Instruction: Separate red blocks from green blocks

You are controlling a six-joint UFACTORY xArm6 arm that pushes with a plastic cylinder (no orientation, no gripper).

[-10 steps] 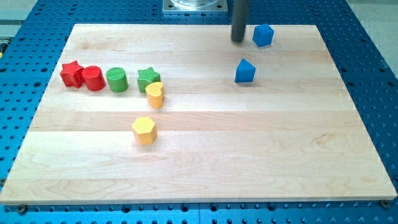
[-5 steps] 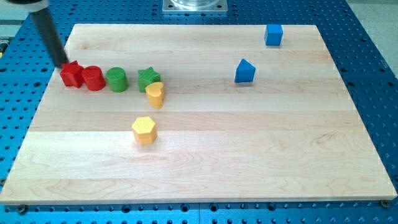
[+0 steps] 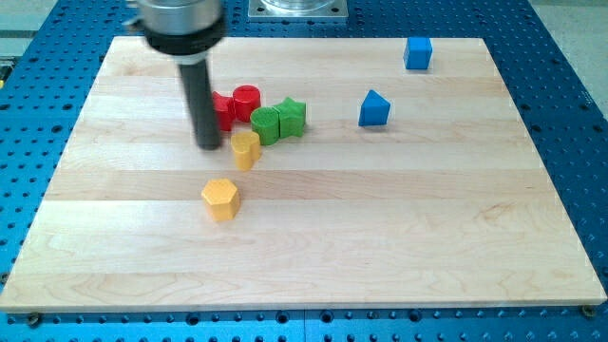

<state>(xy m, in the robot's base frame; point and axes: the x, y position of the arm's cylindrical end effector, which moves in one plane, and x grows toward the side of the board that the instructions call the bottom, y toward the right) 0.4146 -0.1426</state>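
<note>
Tip (image 3: 209, 145) just left of red blocks (image 3: 236, 103), green blocks (image 3: 278, 121)

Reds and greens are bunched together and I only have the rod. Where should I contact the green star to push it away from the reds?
Touch the green star on its view-left face, in the notch by the green cylinder, and push toward the view's right. The red cylinder and red star lie to its left. My tip is left of the cluster, beside the yellow block.
</note>
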